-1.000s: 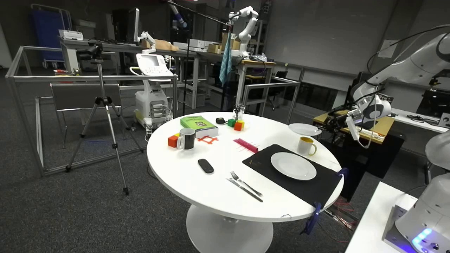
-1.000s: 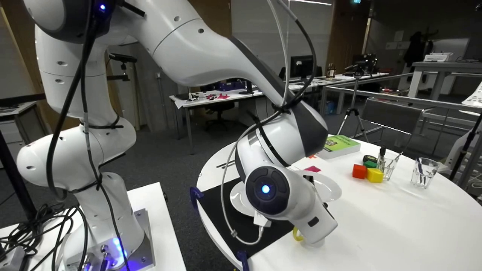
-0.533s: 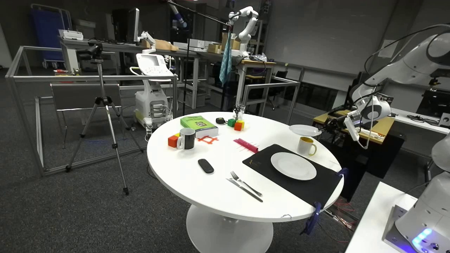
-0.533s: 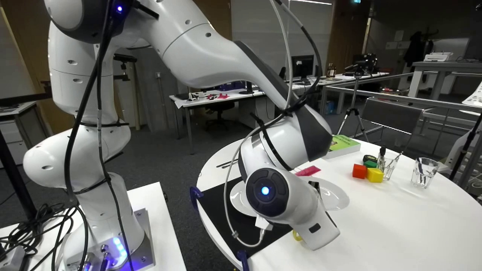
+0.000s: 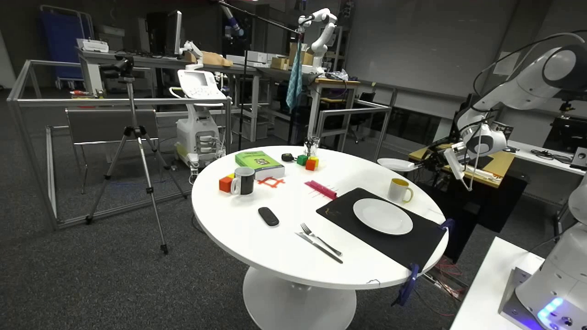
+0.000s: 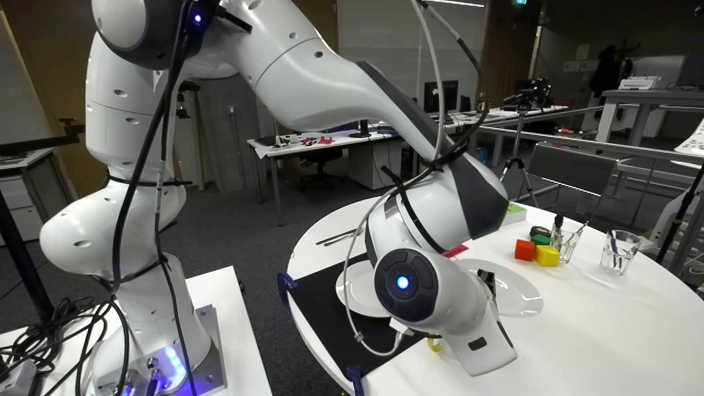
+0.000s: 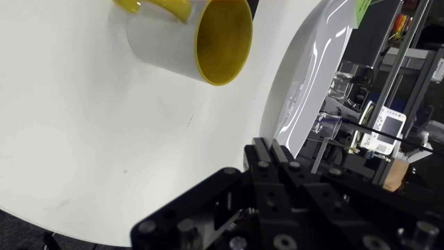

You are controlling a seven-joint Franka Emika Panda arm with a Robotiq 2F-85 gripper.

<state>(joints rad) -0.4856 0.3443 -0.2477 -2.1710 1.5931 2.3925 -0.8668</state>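
Observation:
A glossy white plate (image 7: 312,80) is pinched by its rim between the fingertips of my gripper (image 7: 267,141), which is shut on it. In an exterior view this plate (image 5: 394,164) hangs tilted above the round white table, past the mug, with the black gripper (image 5: 419,166) at its edge. The arm hides the fingertips in an exterior view, where the held plate (image 6: 520,294) shows behind the hand. Beside and below the gripper stands a white mug with a yellow inside (image 7: 163,48), apart from the fingers. Another white plate (image 5: 383,216) lies on the black mat (image 5: 341,213).
Fork and knife (image 5: 323,250) lie near the mat. Farther off are a dark mug (image 5: 245,181), a green book (image 5: 259,160), a dark oblong object (image 5: 268,216), a pink piece (image 5: 323,189), coloured cubes (image 6: 547,256) and a glass (image 6: 619,253). Blue clamps (image 5: 408,284) grip the table edge.
The arm and held plate have moved rightward in an exterior view, uncovering more of the plate on the mat. The held plate now looks flatter, more edge-on. The grip is unchanged.

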